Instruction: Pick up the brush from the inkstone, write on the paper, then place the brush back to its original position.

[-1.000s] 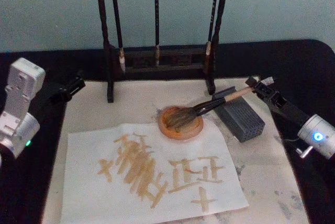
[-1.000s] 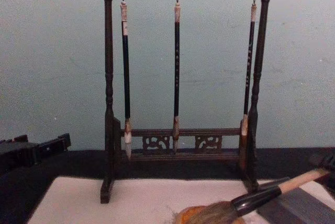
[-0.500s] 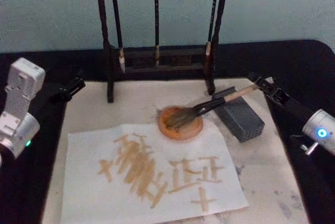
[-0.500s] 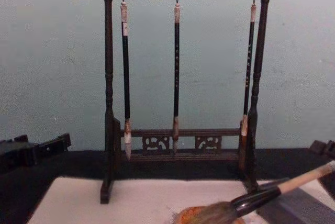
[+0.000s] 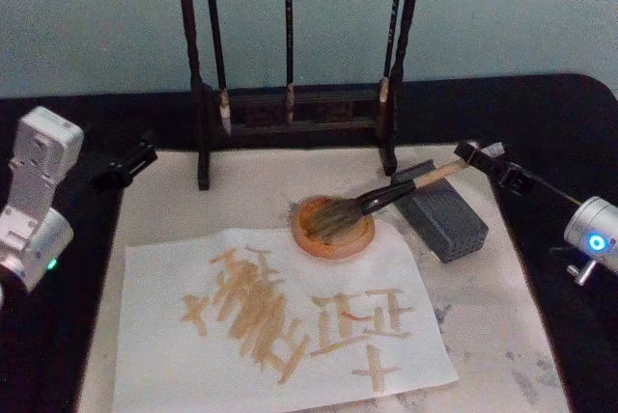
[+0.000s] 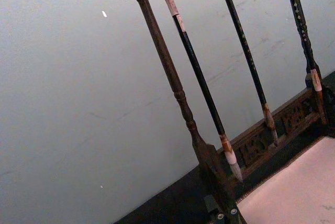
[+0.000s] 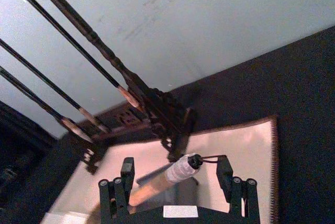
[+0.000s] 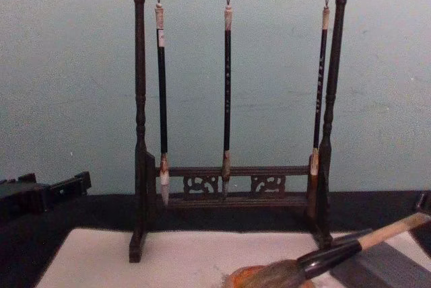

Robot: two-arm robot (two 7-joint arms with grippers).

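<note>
The brush (image 5: 406,188) lies with its bristles in the orange inkstone (image 5: 333,242) and its tan handle propped on a grey block (image 5: 446,224). My right gripper (image 5: 480,154) is open at the handle's whitish end. In the right wrist view the brush (image 7: 157,182) and its cord loop sit between the gripper's (image 7: 176,160) spread fingers, with a gap on each side. The paper (image 5: 154,273) lies in front of the inkstone and carries tan brush strokes. My left gripper (image 5: 133,160) is parked at the mat's left edge, far from the brush.
A dark wooden rack (image 5: 290,109) with three slim hanging brushes stands behind the inkstone, also in the chest view (image 8: 229,170). A beige mat (image 5: 502,336) covers the black table under everything. Bare mat lies to the right of the paper.
My right gripper has drawn back slightly to the right along the handle's end. The brush stays resting in the inkstone and on the block. The left arm has not moved.
</note>
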